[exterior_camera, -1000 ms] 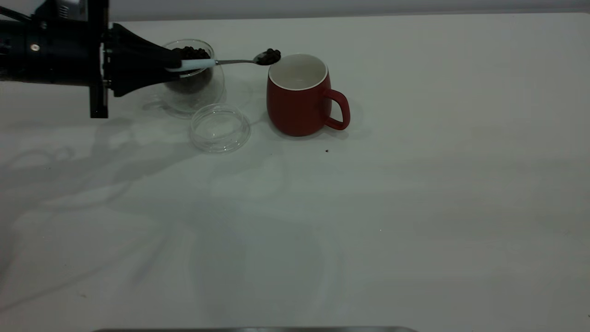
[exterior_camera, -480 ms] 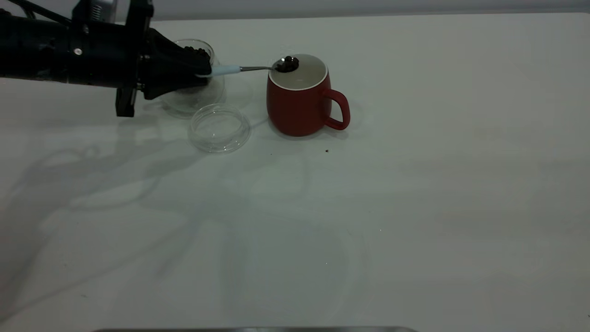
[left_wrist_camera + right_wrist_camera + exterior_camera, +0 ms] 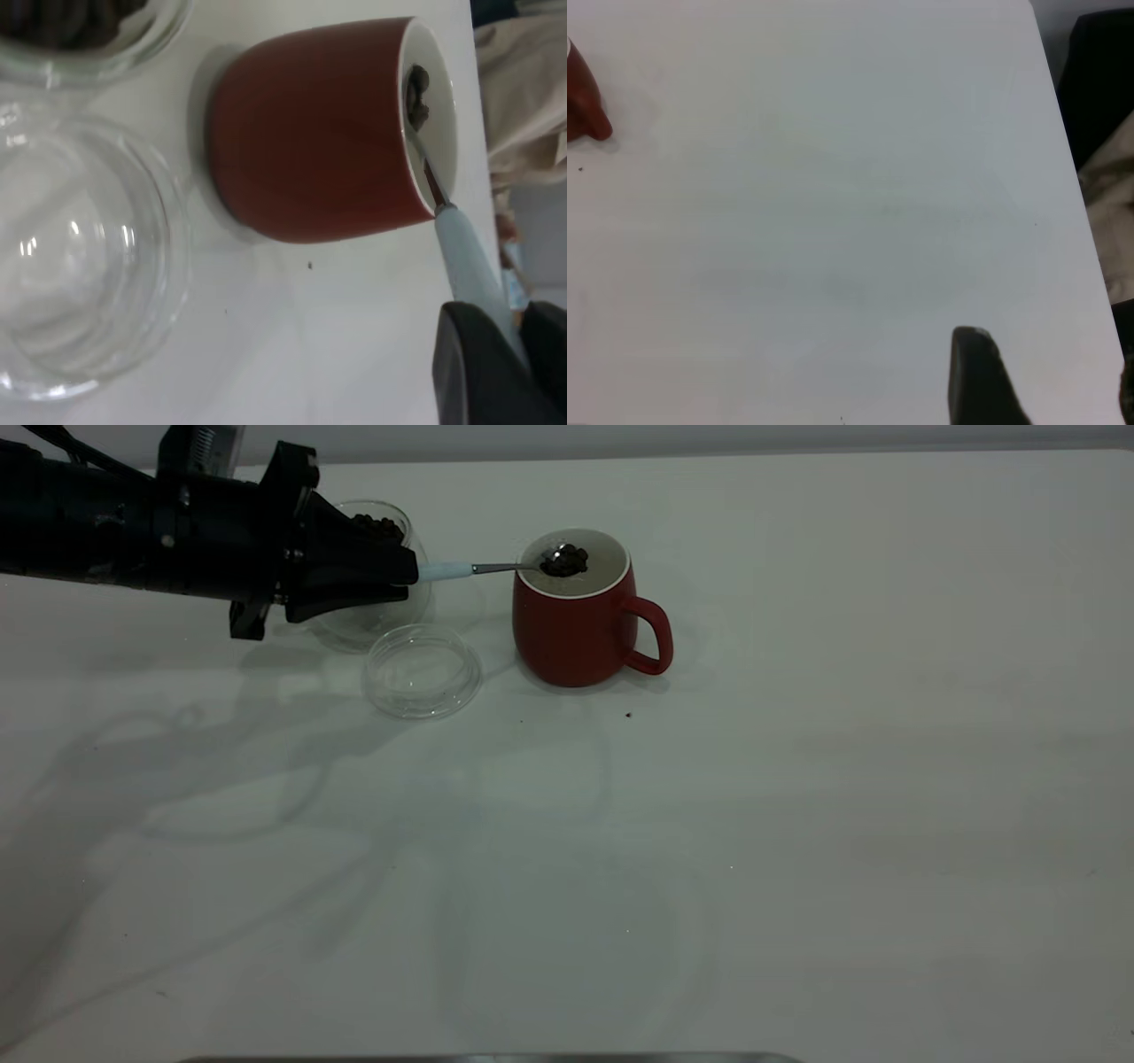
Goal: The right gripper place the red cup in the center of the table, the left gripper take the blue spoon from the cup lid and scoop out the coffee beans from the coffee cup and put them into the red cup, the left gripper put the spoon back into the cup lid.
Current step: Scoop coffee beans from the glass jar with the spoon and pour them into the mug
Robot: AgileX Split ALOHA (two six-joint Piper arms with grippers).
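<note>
white table (image 3: 797,824); left gripper (image 3: 403,571) upper left clenched on blue spoon (image 3: 483,568), coffee beans (image 3: 564,561) over red cup (image 3: 576,615) upper centre. step: dumping; next tilt spoon. right gripper (image 3: 983,381) jaws: cannot tell.

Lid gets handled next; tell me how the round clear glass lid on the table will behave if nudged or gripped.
The round clear glass lid is probably slippery: smooth glass on the smooth white table. It lies flat and shallow, so it would likely slide, not tip. Thin glass looks fragile.

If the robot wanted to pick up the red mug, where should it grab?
Probably the loop handle of the red mug, coming from the open right side. It sticks out there, while the left pincer holds the blue spoon over the rim.
</note>
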